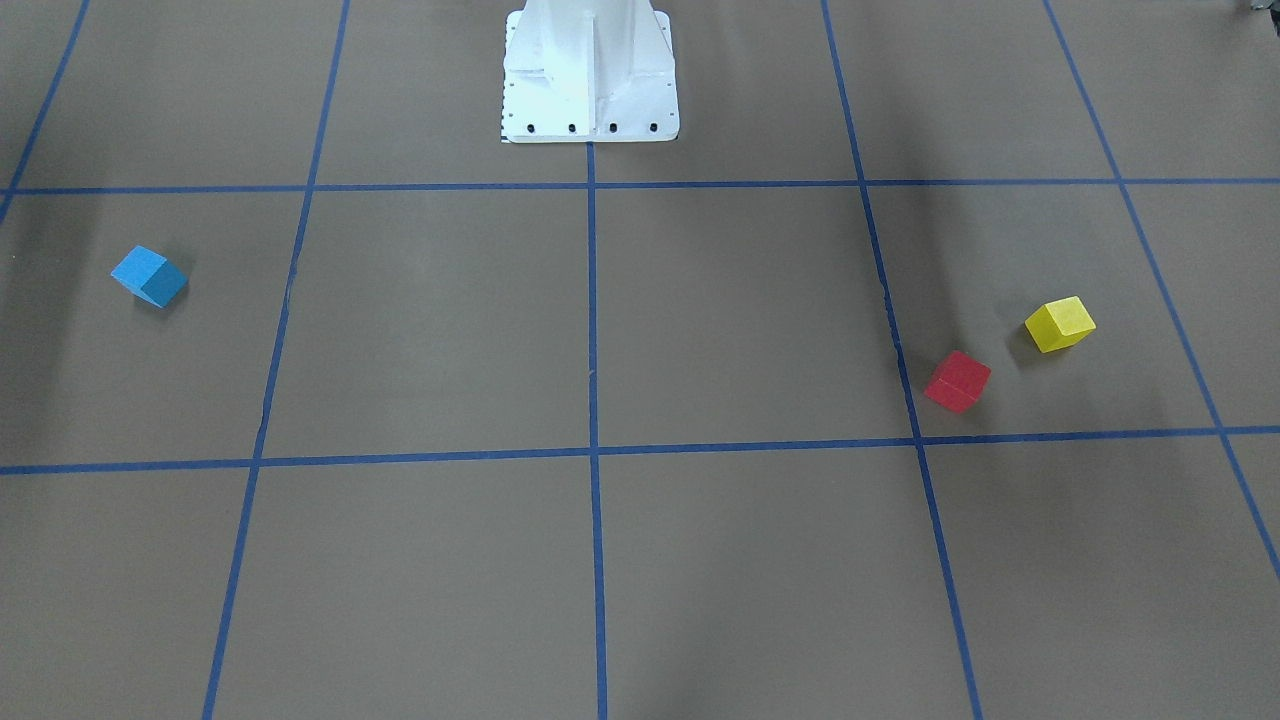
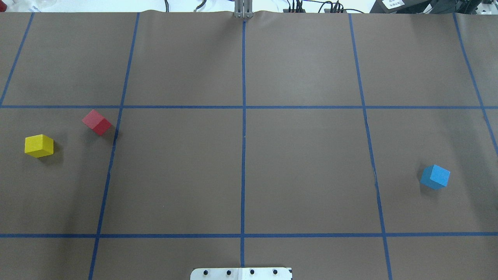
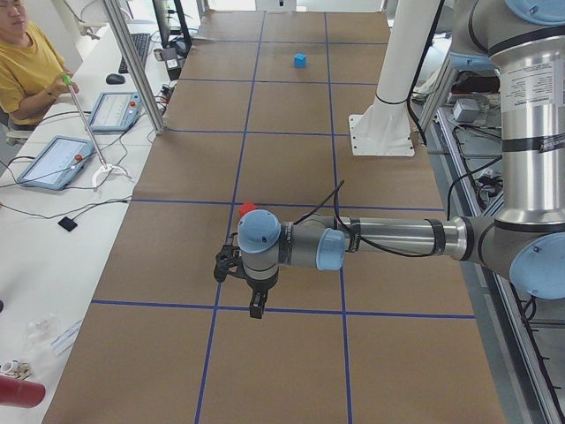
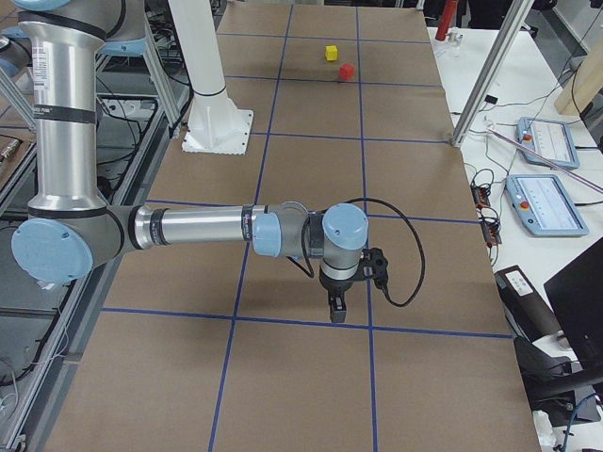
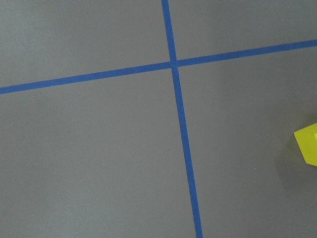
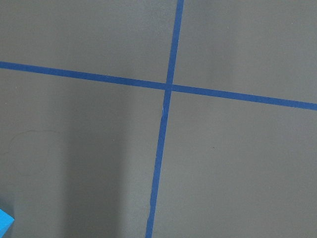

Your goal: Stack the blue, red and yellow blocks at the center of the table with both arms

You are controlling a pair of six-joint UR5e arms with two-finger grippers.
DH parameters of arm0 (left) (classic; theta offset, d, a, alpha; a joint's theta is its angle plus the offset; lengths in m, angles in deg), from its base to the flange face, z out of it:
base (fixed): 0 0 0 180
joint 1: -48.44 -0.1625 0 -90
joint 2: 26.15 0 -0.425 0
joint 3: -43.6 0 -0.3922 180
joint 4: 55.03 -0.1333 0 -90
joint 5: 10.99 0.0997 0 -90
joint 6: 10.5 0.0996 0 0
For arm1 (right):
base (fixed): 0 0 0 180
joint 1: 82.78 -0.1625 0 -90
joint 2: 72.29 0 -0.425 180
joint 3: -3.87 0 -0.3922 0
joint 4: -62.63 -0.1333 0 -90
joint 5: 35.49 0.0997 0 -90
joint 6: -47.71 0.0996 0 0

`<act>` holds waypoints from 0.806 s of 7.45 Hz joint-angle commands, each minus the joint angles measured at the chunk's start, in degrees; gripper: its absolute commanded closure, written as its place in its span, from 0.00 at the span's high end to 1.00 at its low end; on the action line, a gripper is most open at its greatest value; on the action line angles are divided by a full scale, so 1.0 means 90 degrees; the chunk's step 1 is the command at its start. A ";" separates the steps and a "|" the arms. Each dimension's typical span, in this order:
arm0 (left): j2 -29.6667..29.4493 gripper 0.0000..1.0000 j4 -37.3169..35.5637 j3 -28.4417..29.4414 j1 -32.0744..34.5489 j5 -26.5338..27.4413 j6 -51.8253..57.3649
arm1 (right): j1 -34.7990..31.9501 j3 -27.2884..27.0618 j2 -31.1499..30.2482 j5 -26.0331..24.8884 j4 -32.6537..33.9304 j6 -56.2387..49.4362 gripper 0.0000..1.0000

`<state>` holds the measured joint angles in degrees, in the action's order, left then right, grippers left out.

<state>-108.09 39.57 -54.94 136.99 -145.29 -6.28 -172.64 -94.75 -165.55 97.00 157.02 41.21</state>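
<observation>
Corner of yellow block (image 5: 308, 145), red block (image 3: 246, 209) part-hidden

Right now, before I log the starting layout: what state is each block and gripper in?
blue block: on the table, alone, unstacked.
yellow block: on the table, unstacked.
red block: on the table, unstacked, near yellow block, not touching.
left gripper: above the table, open or shut unclear.
right gripper: above the table, open or shut unclear.
</observation>
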 commanded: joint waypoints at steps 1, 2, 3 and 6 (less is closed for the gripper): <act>-0.0006 1.00 0.0007 -0.0085 0.0015 0.0000 0.0000 | -0.0006 -0.0067 -0.0009 -0.0034 0.0000 0.0010 1.00; 0.0052 1.00 0.0017 -0.0240 0.0015 0.0020 0.0000 | -0.0006 -0.0058 0.0011 -0.0054 0.0010 0.0010 1.00; 0.0062 1.00 0.0026 -0.0300 0.0025 0.0059 0.0010 | -0.0006 -0.0019 0.0001 -0.0218 0.0010 0.0010 1.00; -0.0094 1.00 0.0046 -0.0388 0.0015 0.0049 0.0000 | -0.0006 -0.0321 0.0186 -0.0200 -0.0048 0.0039 1.00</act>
<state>-108.28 39.88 -58.08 137.14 -144.78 -6.28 -172.64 -96.76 -164.65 95.37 156.91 41.45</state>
